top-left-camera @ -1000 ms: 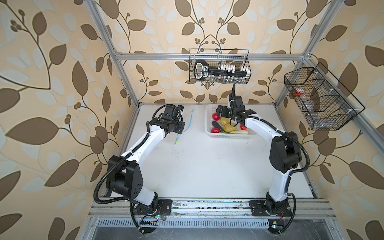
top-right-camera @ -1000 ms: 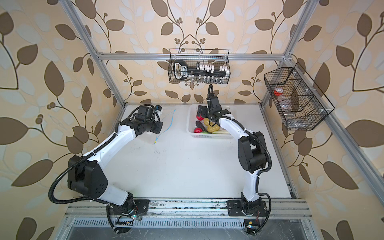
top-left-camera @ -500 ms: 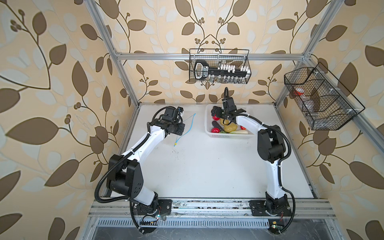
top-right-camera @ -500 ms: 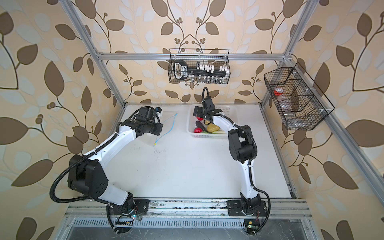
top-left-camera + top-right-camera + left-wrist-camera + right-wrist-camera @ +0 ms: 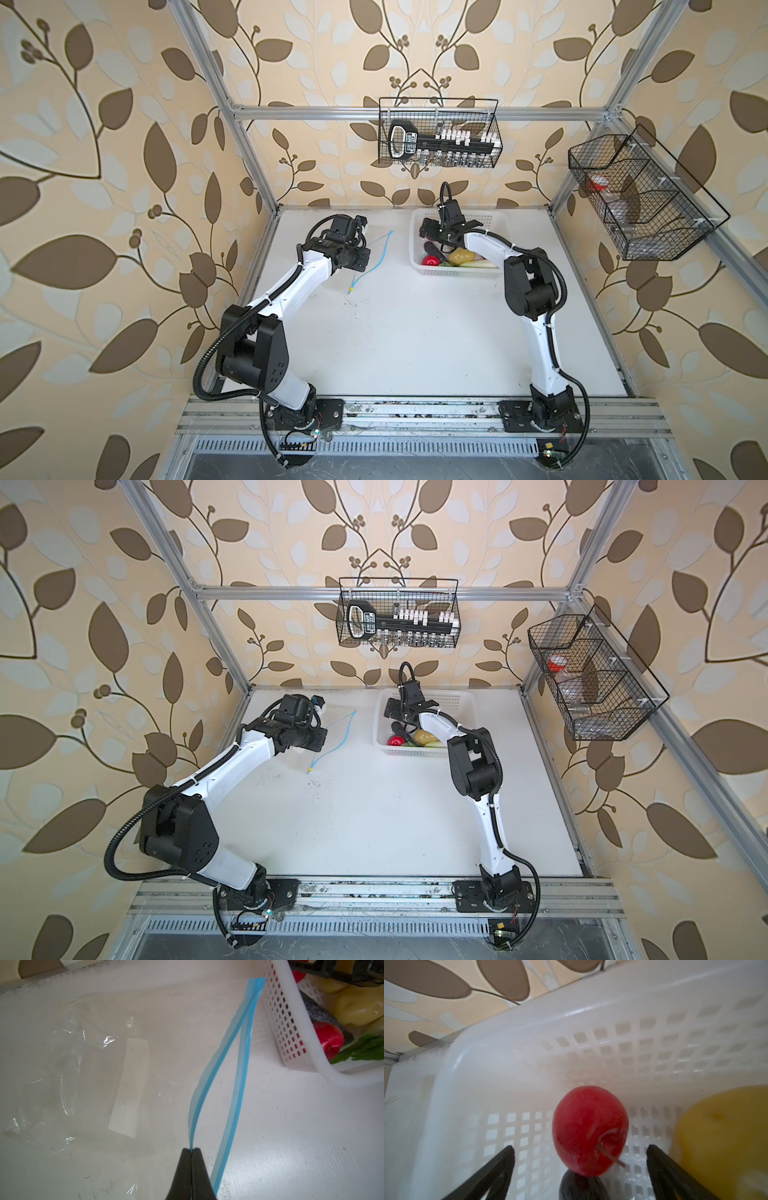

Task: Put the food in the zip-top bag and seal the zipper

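left arm [image 5: 291,282] stretched from the front rail toward the back-left of the bench [image 5: 415,332], wrist pitched down; left tool [image 5: 191,1149] has its jaws pressed fully together, pinching one lip of the zipper [image 5: 205,1084]. right arm [image 5: 540,345] folded sharply at the elbow, forearm reaching back and inward, wrist pitched down; right tool [image 5: 580,1147] points downward, fingers spread wide apart.

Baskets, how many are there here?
3: a white plastic basket on the table holding toy food, a long black wire basket hanging at the back, a divided black wire basket hanging on the right. None seems hidden.
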`<state>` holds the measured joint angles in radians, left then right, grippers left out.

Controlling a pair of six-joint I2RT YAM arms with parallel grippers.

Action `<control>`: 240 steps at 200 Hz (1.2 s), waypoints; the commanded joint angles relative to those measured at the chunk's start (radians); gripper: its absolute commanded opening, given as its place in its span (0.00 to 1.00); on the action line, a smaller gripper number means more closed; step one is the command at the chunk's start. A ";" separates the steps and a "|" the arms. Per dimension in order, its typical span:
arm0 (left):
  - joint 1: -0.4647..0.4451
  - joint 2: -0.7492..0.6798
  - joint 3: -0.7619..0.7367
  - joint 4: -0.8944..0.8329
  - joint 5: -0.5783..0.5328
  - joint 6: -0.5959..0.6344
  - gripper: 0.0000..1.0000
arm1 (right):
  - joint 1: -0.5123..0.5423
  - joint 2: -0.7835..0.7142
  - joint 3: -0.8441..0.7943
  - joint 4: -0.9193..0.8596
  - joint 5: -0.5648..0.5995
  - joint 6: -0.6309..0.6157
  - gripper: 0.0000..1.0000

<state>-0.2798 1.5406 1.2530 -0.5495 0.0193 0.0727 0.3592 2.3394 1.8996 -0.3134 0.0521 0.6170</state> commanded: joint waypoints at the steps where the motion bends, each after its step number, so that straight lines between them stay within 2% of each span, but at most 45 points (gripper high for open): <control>1: 0.014 -0.010 -0.006 0.010 0.000 -0.012 0.00 | -0.006 0.043 0.030 -0.025 -0.003 0.011 0.98; 69: 0.024 -0.013 -0.007 0.021 0.002 -0.017 0.00 | -0.026 0.069 0.058 0.042 -0.043 0.061 0.94; 83: 0.023 -0.021 -0.015 0.025 -0.002 -0.013 0.00 | -0.028 0.076 0.066 0.045 -0.053 0.068 0.90; 116: 0.022 -0.021 -0.027 0.049 -0.014 -0.012 0.00 | -0.035 0.098 0.073 0.055 -0.086 0.120 0.75; 162: 0.022 -0.004 -0.035 0.054 -0.013 -0.019 0.00 | -0.036 0.106 0.071 0.063 -0.082 0.136 0.74; 189: 0.023 0.006 -0.029 0.045 -0.006 -0.026 0.00 | -0.037 0.108 0.065 0.070 -0.096 0.140 0.69; 214: 0.023 0.015 -0.021 0.034 -0.004 -0.033 0.00 | -0.041 0.095 0.049 0.089 -0.118 0.151 0.52; 232: 0.024 0.023 -0.020 0.032 -0.004 -0.035 0.00 | -0.042 0.069 0.023 0.116 -0.121 0.157 0.51; 240: 0.024 0.027 -0.020 0.033 -0.005 -0.037 0.00 | -0.044 0.054 0.011 0.126 -0.126 0.157 0.47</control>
<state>-0.2665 1.5562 1.2232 -0.5186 0.0185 0.0494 0.3225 2.4245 1.9434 -0.2230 -0.0509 0.7547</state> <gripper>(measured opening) 0.049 0.595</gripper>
